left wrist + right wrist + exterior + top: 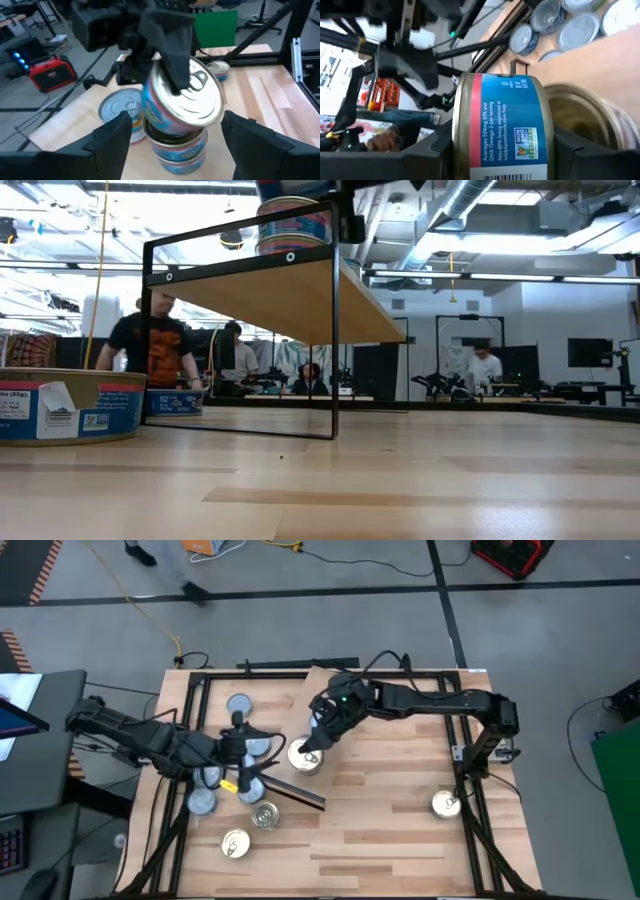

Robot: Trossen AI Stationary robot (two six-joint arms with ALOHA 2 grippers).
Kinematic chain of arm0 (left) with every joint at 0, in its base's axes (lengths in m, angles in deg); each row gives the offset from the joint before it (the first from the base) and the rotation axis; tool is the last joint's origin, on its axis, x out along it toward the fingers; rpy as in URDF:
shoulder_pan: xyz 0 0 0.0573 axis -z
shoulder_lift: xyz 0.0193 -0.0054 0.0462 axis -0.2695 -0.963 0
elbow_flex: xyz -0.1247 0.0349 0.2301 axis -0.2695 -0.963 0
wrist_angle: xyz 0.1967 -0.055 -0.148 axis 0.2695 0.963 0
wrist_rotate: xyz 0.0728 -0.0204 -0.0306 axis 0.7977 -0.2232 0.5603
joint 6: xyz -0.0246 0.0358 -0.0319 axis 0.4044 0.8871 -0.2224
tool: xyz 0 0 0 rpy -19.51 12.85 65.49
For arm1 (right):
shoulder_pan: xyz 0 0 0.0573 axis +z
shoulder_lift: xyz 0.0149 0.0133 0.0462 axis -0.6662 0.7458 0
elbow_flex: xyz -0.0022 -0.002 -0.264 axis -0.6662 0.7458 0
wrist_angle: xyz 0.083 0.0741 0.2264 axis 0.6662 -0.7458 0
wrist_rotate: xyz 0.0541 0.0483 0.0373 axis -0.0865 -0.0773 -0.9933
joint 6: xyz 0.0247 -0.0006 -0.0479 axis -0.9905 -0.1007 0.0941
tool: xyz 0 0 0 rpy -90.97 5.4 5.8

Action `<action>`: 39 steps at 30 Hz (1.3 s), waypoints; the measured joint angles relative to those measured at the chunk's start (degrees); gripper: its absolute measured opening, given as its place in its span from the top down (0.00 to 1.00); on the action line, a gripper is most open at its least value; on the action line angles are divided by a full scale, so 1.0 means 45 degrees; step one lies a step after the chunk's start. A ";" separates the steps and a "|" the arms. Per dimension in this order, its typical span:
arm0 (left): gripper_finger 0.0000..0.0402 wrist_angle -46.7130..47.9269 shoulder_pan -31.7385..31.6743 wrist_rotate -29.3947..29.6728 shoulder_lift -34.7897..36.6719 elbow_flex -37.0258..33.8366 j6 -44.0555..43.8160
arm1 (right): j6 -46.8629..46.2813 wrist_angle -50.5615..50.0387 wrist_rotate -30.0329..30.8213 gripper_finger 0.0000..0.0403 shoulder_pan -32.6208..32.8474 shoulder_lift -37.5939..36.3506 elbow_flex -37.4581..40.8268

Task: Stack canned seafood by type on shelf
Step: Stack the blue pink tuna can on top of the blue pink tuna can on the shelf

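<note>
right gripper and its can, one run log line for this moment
right gripper: shut on gold-lid can | position: tilted over stacked can on shelf | left gripper: open, waiting beside stack

Right gripper (312, 747) clamped mid-table, left gripper (243, 747) wide open facing it.

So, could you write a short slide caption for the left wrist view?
Right hand holding a pull-tab can tilted above a stack of cans on the shelf, seen between the open left hand's fingers.

Overhead camera looks straight down on the worktop (400, 830); low camera sights level across it; both wrist cameras crowd the same stacked tins (182, 107).
</note>
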 joint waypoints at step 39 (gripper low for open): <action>0.26 -0.2977 -0.1476 -0.1327 -0.1631 0.0000 0.1735 | 0.0551 -0.1273 0.0093 0.21 -0.0411 -0.0159 -0.0379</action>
